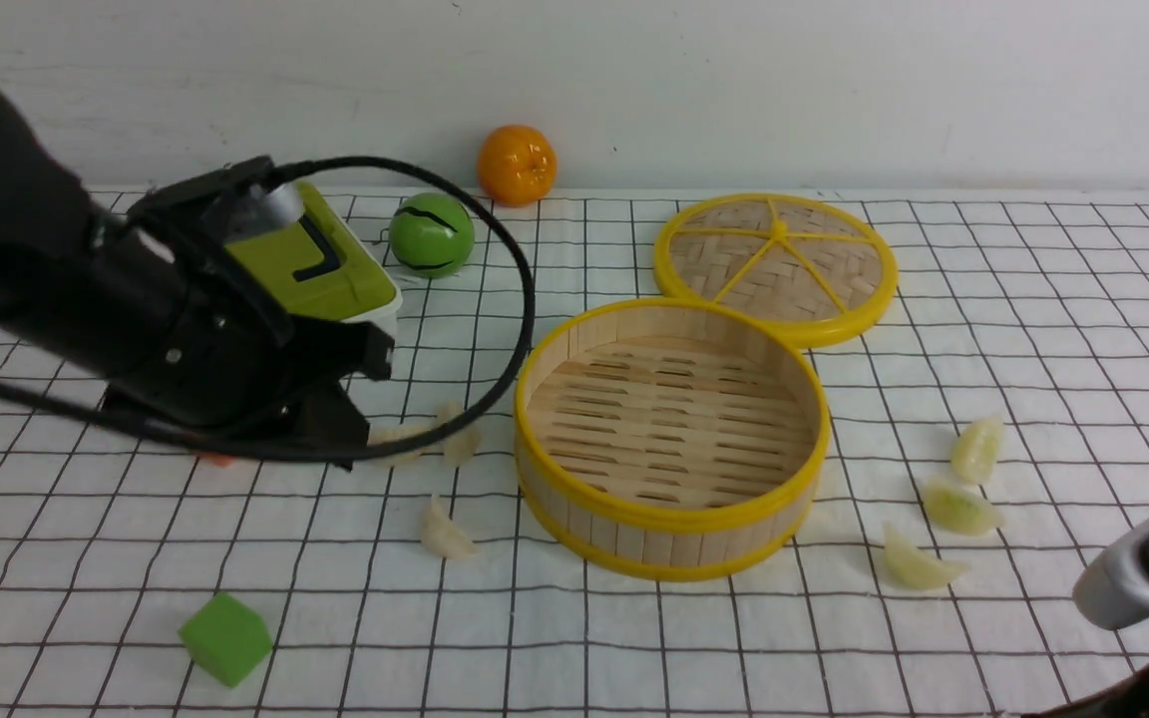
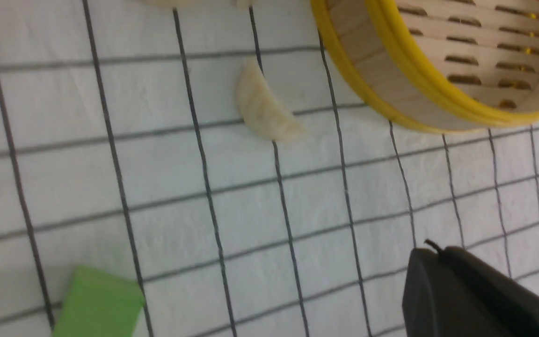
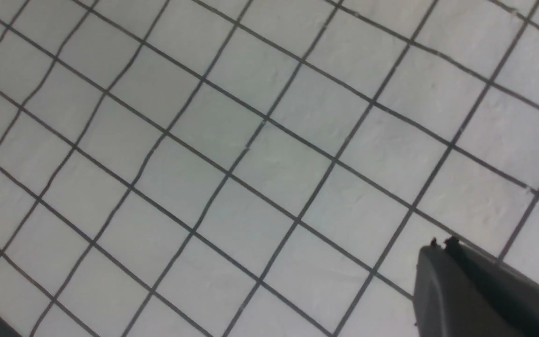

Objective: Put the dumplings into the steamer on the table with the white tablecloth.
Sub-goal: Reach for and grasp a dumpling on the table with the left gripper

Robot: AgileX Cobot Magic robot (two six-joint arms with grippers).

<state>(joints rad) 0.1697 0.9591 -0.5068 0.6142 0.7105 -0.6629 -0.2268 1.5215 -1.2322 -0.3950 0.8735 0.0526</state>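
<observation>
A round wooden steamer with yellow rims is shown at the centre of a white tablecloth printed with a black grid. A flat woven lid is laid just behind it. Three dumplings are scattered on the cloth to its right, three to its left. The black left arm is stretched low from the left, before a green-and-white box. A green ball and an orange are set at the back, a green cube in front.
</observation>
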